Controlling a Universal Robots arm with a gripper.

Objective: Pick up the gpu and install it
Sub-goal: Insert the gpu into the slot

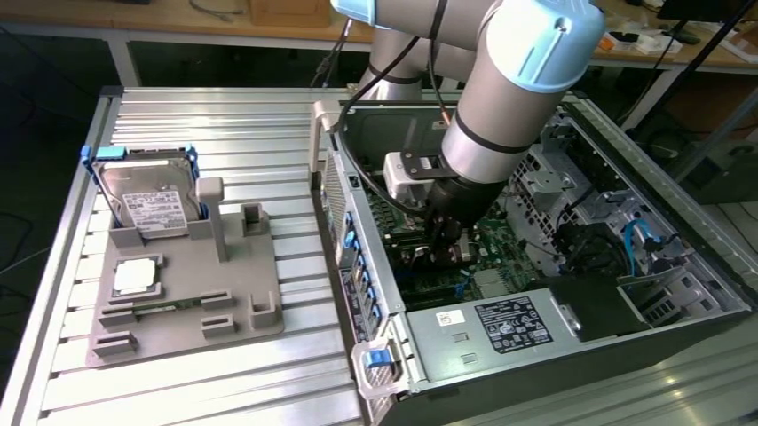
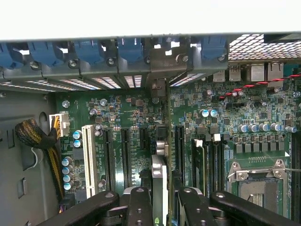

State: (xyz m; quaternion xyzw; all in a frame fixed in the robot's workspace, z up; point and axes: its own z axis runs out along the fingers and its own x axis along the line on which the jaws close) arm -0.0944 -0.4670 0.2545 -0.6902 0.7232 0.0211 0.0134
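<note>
Seen edge-on in the wrist view, the gpu (image 2: 160,172) is a thin card with a silvery face, standing upright over the green motherboard (image 2: 127,117). It lies along the black expansion slots (image 2: 179,146), and its bracket end reaches toward the rear slot openings (image 2: 159,87). My gripper (image 2: 160,200) is shut on it, one black finger (image 2: 139,207) on each side. Whether the card sits in a slot I cannot tell. In the exterior view my gripper (image 1: 441,251) is low inside the open computer case (image 1: 509,328), and the card is mostly hidden by it.
A grey fixture plate (image 1: 190,306) at the exterior view's left carries the hard drive (image 1: 148,202) in its blue frame and a square processor chip (image 1: 137,275). Inside the case are a white slot (image 2: 87,157), a cable bundle (image 2: 35,136), the processor socket (image 2: 256,183) and blue bracket clips (image 2: 131,49).
</note>
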